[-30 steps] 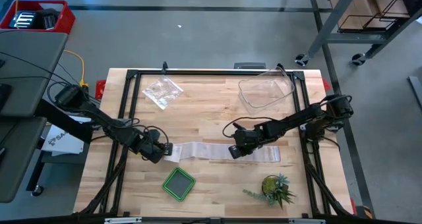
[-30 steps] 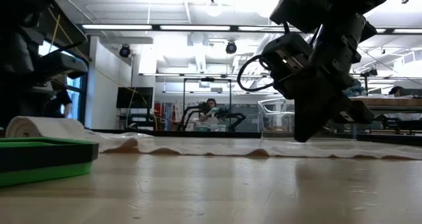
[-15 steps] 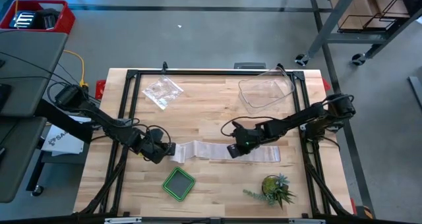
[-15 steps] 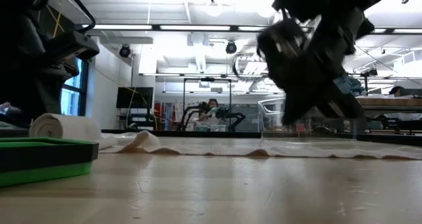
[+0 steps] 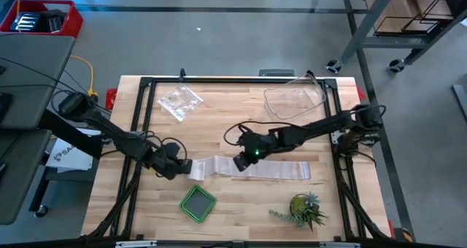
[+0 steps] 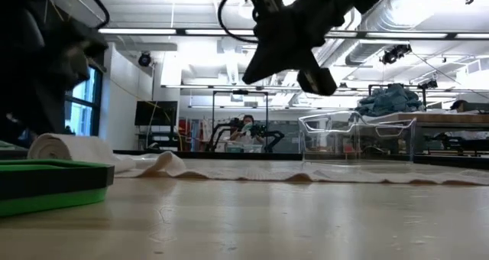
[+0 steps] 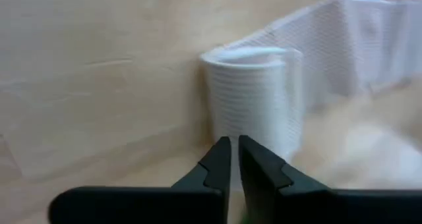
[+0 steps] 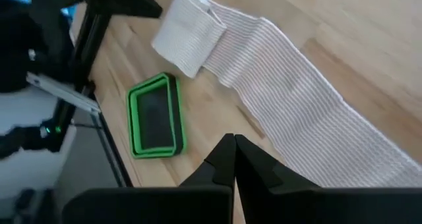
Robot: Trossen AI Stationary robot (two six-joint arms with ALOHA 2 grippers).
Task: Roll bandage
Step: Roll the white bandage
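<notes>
Left gripper [image 5: 177, 168] nearly clenched beside the bandage [image 5: 252, 167] roll; right gripper [image 5: 239, 163] clenched, lifted above its strip

A green square tray [image 5: 198, 203] lies flat near the front of the wooden table [image 5: 226, 117]. A small green plant [image 5: 305, 209] sits well to its right. At the back, a crinkly clear plastic bag [image 5: 179, 101] lies on the left, and a clear plastic tub [image 5: 293, 102] stands on the right.
</notes>
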